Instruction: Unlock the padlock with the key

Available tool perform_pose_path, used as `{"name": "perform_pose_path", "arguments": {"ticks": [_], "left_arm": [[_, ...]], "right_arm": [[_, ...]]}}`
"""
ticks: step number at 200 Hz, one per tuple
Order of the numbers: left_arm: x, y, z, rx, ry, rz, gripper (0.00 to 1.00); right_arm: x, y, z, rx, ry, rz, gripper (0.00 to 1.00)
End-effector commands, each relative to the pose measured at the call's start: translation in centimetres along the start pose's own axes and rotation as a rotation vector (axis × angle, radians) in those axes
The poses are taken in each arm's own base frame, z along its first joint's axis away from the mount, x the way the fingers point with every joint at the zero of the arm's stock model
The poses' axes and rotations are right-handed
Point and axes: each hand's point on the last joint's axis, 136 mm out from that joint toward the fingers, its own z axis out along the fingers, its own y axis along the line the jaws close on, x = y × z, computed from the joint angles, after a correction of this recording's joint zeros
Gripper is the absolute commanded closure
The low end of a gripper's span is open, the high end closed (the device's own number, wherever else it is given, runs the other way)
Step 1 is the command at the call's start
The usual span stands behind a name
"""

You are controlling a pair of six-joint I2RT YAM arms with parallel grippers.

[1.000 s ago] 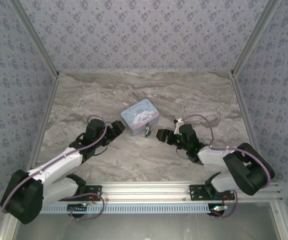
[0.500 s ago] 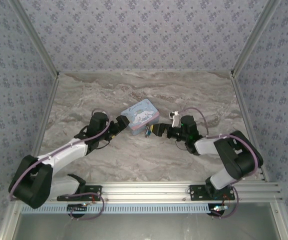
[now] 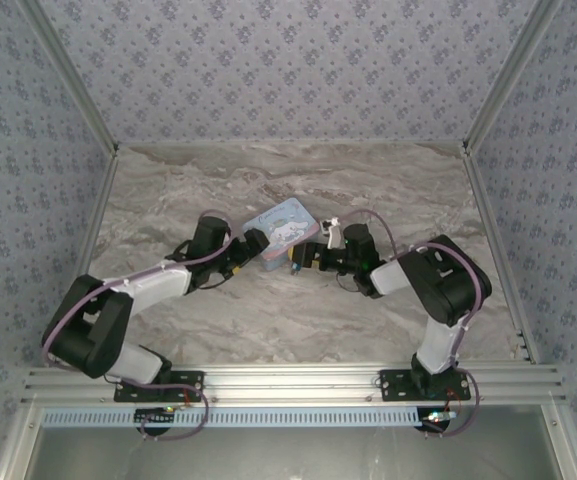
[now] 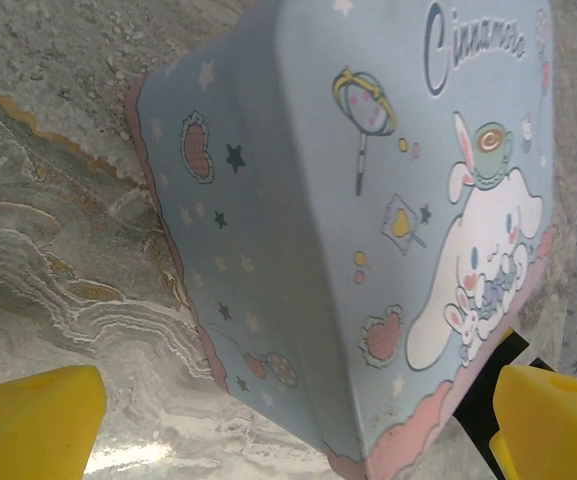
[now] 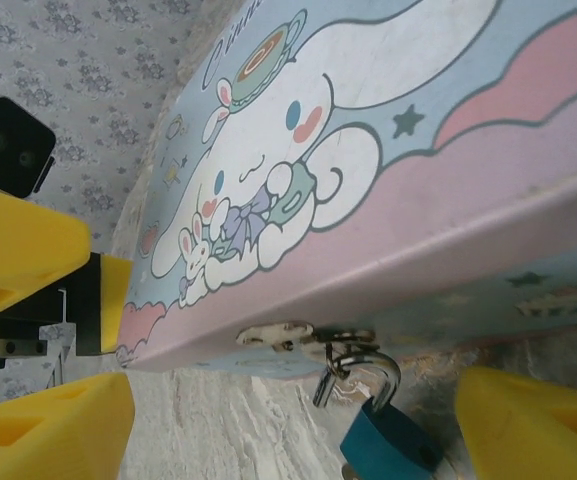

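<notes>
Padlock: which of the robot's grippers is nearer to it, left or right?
Right. The right gripper has the padlock between its open fingers; the left gripper sits at the other end of the tin.

Light-blue tin box (image 3: 280, 232) near middle of table (image 3: 388, 180). Box lid shows white bunny-dog (image 5: 268, 150) with teacup on head, plus stars, hearts, pink clouds. Small metal latch (image 5: 273, 333) on box side facing 5 o'clock. Table top grey, marble look. Walls (image 3: 288, 70) with small flower print at 9, 12 and 3 o'clock. Silver rail (image 3: 298, 380) along table edge at 6 o'clock.
</notes>
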Motion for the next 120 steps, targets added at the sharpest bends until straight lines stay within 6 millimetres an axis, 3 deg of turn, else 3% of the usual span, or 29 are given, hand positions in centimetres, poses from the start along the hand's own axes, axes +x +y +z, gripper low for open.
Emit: {"name": "perform_pose_path", "arguments": {"ticks": [1,44,120], "left_arm": [[-0.8,-1.6,0.5,0.045,0.002,0.028,0.01],[-0.4,-0.4,1.4,0.015,0.017,0.014,0.01],[0.4,1.2,2.3,-0.017,0.034,-0.004,0.01]], "right_arm": [[-0.2,0.0,0.9,-0.010,0.005,-0.011,0.16],[0.1,-0.3,1.9,-0.009,0.021,-0.008,0.18],[0.8,0.2,2.2,-0.068,0.042,-0.007,0.40]]}}
